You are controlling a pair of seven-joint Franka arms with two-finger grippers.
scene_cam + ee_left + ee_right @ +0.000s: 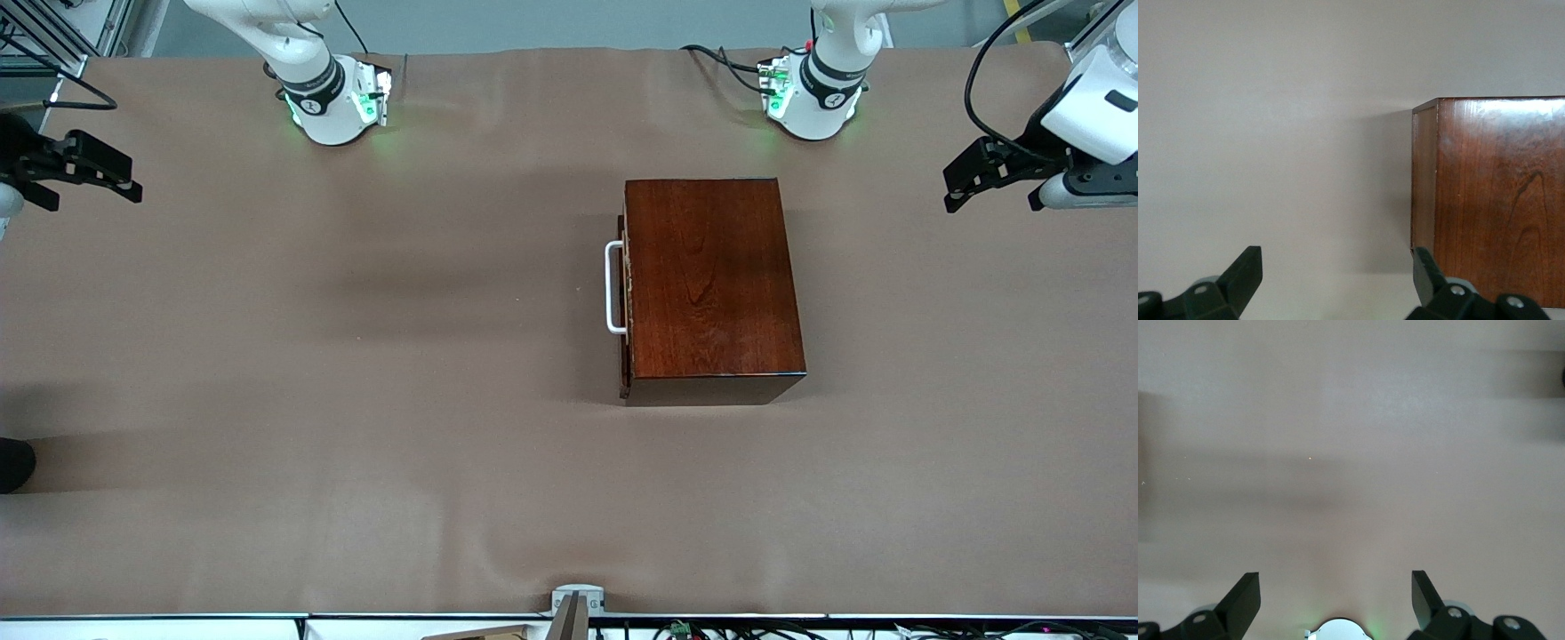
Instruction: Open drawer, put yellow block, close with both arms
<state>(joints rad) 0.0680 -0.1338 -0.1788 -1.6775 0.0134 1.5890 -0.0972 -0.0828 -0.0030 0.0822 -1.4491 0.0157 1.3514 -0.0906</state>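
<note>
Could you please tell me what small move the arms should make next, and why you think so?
Probably the right gripper, open and hanging over the right arm's end of the table, should travel toward the white handle of the drawer. The drawer is shut in the wooden box, and the handle faces that end. The left gripper, also open, waits beside the box. No yellow block is in view.

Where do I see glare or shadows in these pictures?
Front view: soft dark shadow bands cross the table, and green light glows around both arm bases. Left wrist view: white glare along the wooden box top edge, and its shadow beside it. Right wrist view: faint shadow bands, and a green glow by the white arm base.
</note>
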